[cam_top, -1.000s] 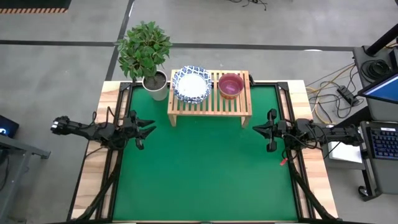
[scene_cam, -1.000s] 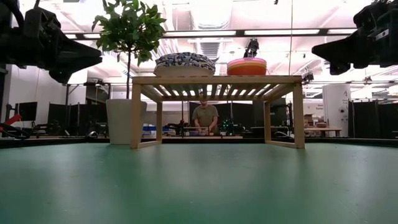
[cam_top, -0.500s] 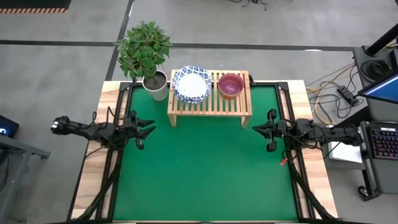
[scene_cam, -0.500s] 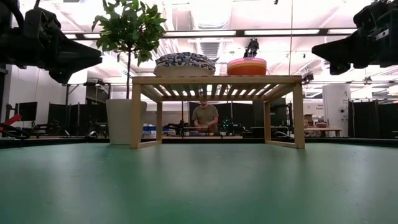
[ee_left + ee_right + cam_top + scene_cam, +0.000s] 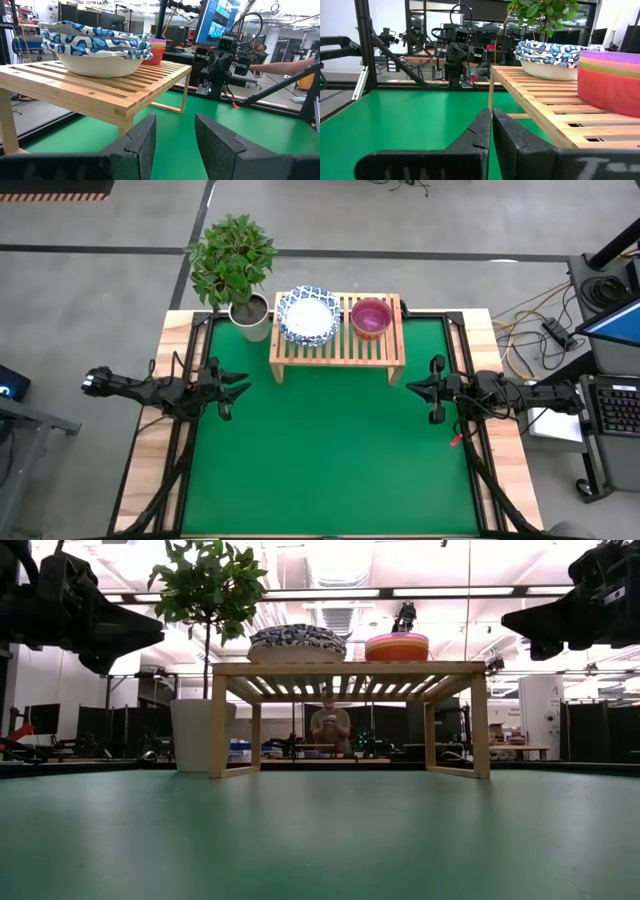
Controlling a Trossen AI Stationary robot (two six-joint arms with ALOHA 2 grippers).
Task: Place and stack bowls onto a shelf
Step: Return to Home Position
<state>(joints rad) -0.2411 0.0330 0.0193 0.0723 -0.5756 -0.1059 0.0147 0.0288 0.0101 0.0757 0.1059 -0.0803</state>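
Note:
A stack of white bowls with blue patterned rims (image 5: 308, 317) rests on the left part of the light-wood shelf (image 5: 338, 350). A stack of small plain bowls (image 5: 371, 317), purple on top, rests on its right part. Both stacks show in the low view, blue-rimmed (image 5: 297, 642) and coloured (image 5: 396, 646). My left gripper (image 5: 240, 385) hovers open over the table's left side, clear of the shelf. My right gripper (image 5: 412, 387) hovers shut over the right side. In the left wrist view the bowls (image 5: 97, 47) sit ahead of my gripper (image 5: 175, 135).
A potted plant in a white pot (image 5: 248, 312) stands at the shelf's left end, at the far left of the table. The green mat (image 5: 320, 450) lies between both arms. A person (image 5: 329, 725) sits in the room beyond the table.

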